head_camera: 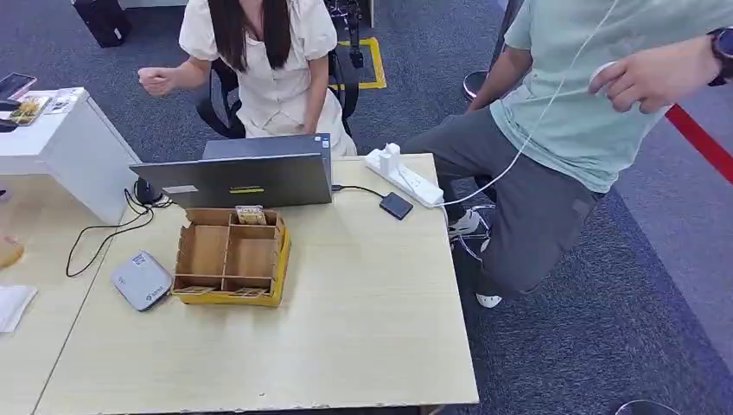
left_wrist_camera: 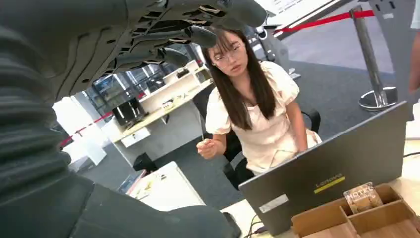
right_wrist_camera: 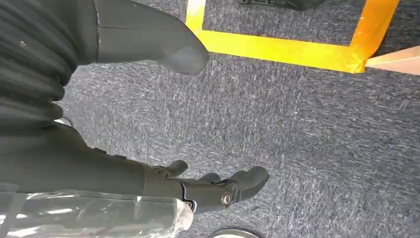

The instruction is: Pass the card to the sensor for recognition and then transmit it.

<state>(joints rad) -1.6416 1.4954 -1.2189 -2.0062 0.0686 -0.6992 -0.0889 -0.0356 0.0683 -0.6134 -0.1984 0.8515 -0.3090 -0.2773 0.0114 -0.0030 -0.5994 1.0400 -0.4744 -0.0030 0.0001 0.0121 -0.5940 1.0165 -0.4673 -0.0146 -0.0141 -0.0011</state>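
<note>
I see a pale wood-grain desk [head_camera: 363, 328], smooth and rectangular. A grey laptop [head_camera: 233, 177] stands open at its far edge, lid back toward me. Just in front sits a brown wooden tray [head_camera: 229, 255] split into square compartments; a small patterned card [head_camera: 251, 214] stands in its far right compartment, touching the back wall. A rounded grey sensor [head_camera: 141, 279] lies just beside the tray's left side. My left hand [left_wrist_camera: 163, 39] hovers with dark fingers [left_wrist_camera: 198, 34] spread wide, well apart from the card. My right hand [right_wrist_camera: 148, 114] hangs over nubby blue carpet [right_wrist_camera: 307, 129], fingers [right_wrist_camera: 233, 186] apart, holding nothing.
</note>
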